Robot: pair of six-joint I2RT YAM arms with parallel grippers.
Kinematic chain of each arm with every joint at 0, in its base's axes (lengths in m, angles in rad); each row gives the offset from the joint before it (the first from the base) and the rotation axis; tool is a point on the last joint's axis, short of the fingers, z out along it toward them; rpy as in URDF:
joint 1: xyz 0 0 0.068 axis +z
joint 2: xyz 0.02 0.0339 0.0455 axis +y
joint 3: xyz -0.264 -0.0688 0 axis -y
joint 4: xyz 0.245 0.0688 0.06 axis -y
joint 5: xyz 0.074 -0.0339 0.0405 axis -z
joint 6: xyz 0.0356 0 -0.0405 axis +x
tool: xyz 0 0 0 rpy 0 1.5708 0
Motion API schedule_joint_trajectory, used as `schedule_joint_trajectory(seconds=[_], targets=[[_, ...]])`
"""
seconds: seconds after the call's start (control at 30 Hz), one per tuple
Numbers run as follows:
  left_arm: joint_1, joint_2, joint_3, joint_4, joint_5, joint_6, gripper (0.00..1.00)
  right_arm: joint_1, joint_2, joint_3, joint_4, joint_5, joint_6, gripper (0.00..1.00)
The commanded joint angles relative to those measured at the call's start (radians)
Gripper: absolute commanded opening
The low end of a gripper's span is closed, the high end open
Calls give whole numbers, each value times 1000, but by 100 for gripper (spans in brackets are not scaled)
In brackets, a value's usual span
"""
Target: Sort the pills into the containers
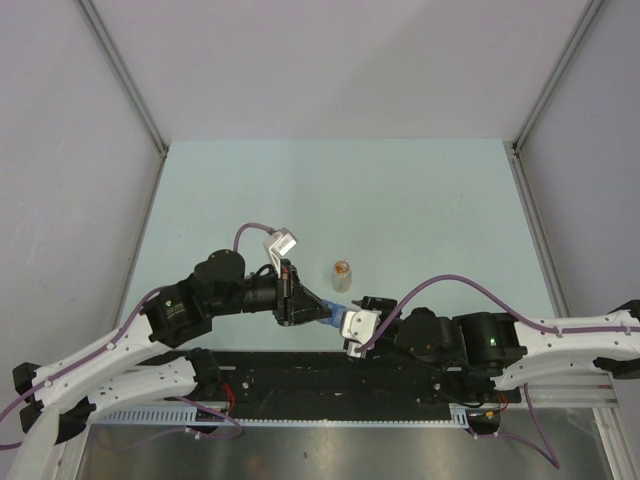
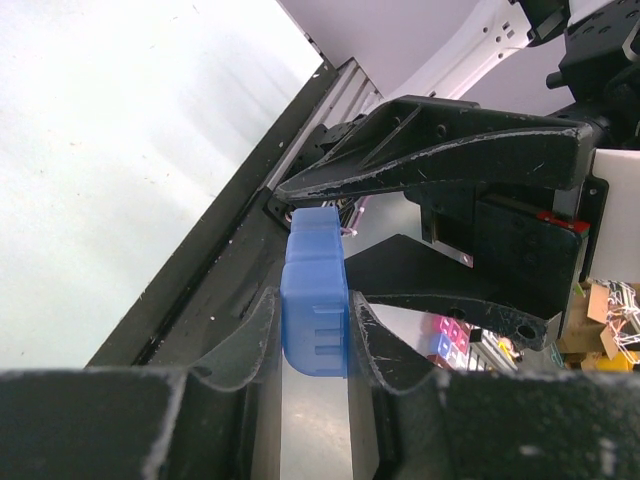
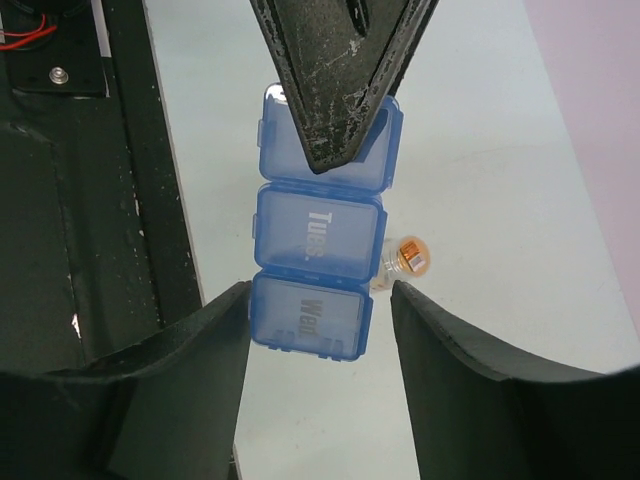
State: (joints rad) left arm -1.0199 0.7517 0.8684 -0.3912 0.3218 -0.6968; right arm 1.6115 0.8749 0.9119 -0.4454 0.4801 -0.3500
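Soft, even light from above, barely any shadows on the table (image 1: 400,200). Top view's crisp. Left wrist cam blows the table out nearly white; on the right wrist cam light glows through the pill box (image 3: 318,240).

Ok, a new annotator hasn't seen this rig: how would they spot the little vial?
On the pale green table, look just beyond where the left gripper and right gripper meet near its front edge. A small clear vial sits there alone, touched by nothing. Its orange top sets it apart from the blue pill box held in the left gripper.
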Motion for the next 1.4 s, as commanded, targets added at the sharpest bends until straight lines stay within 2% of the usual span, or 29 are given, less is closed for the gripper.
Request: schedule_joint_trajectory(seconds=[0.0, 0.13, 0.2, 0.33, 0.37, 0.43, 0.53, 0.8, 0.97, 1.13, 1.37], targets=[[3, -15, 40, 23, 22, 10, 0, -2, -1, 27, 30, -9, 2, 61], [4, -8, 37, 23, 26, 6, 0, -1, -11, 27, 48, -23, 2, 59], [3, -8, 35, 23, 29, 8, 1, 1, -20, 28, 59, -41, 8, 54], [3, -5, 34, 23, 33, 8, 0, -2, -57, 28, 71, -101, 31, 39], [3, -5, 32, 23, 34, 10, 0, -4, -66, 27, 74, -113, 35, 30], [3, -8, 30, 23, 39, 14, 0, -19, -93, 28, 74, -158, 62, 20], [3, -11, 29, 22, 49, 22, 1, -59, -123, 28, 68, -254, 107, 17], [3, -20, 23, 22, 68, 34, 1, -197, -142, 28, 54, -560, 226, 17], [3, -22, 21, 22, 74, 37, 0, -266, -136, 28, 65, -675, 282, 24], [3, -25, 18, 22, 88, 36, 0, -324, -157, 27, 80, -678, 296, 43], [3, -31, 14, 22, 97, 33, 0, -349, -198, 27, 86, -603, 246, 49]])
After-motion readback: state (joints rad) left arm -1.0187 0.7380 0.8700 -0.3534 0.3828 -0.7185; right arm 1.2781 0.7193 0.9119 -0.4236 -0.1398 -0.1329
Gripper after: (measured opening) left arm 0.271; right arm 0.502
